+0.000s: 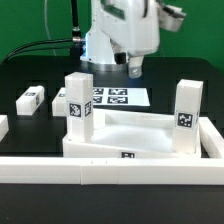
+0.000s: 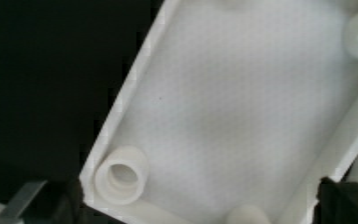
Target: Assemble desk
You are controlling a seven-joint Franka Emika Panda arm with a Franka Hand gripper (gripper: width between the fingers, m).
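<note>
Tabletop slab (image 1: 135,135) lies flat by the table's (image 1: 30,60) front edge, near rim hidden behind a border bar (image 1: 110,172). One post leg (image 1: 78,102) and a second leg (image 1: 187,115) stand upright on it. Gripper (image 1: 135,68) hangs over the slab, fingers (image 2: 12,200) spread, empty; fingertips cut off in wrist view.

Tabletop (image 2: 229,110) white plastic, smooth, faintly glossy; legs (image 1: 79,92) same; table (image 1: 25,68) matt black.
</note>
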